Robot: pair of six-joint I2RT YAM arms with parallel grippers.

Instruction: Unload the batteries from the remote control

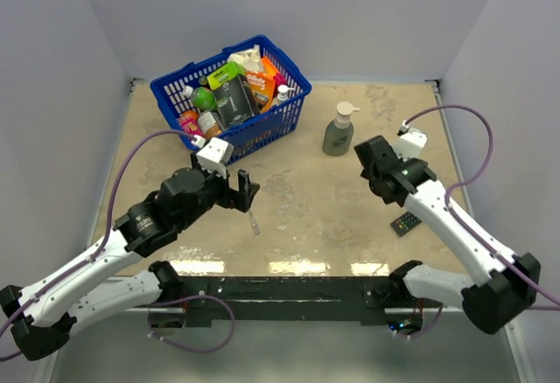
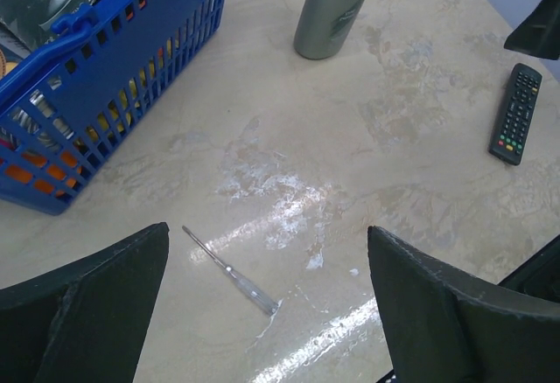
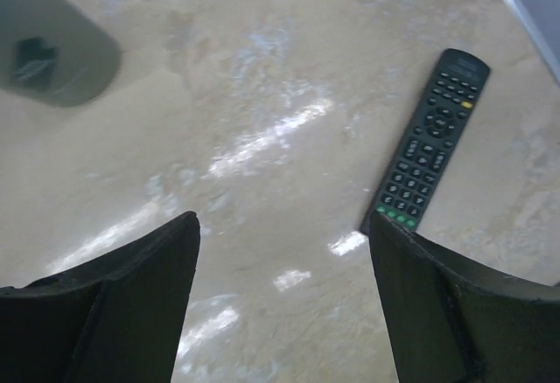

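**Now: remote control (image 1: 405,223) flat on table (image 1: 306,204), nothing held**

The remote is laid on the right side of the table, btns up, so the batteries can't be seen. The right gripper (image 3: 284,221) is moving well above the table w/ fingers spread wide & nothing gripped. The left gripper (image 2: 267,230) is spread wide too & empty, held over a small screwdriver (image 2: 229,269) nr the blue basket (image 1: 262,125). A grey soap bottle (image 1: 337,134) is stood beside the basket.

The right arm (image 1: 448,219) partly covers the remote control (image 1: 405,224), and the soap bottle (image 3: 52,46) is blurred and cropped.
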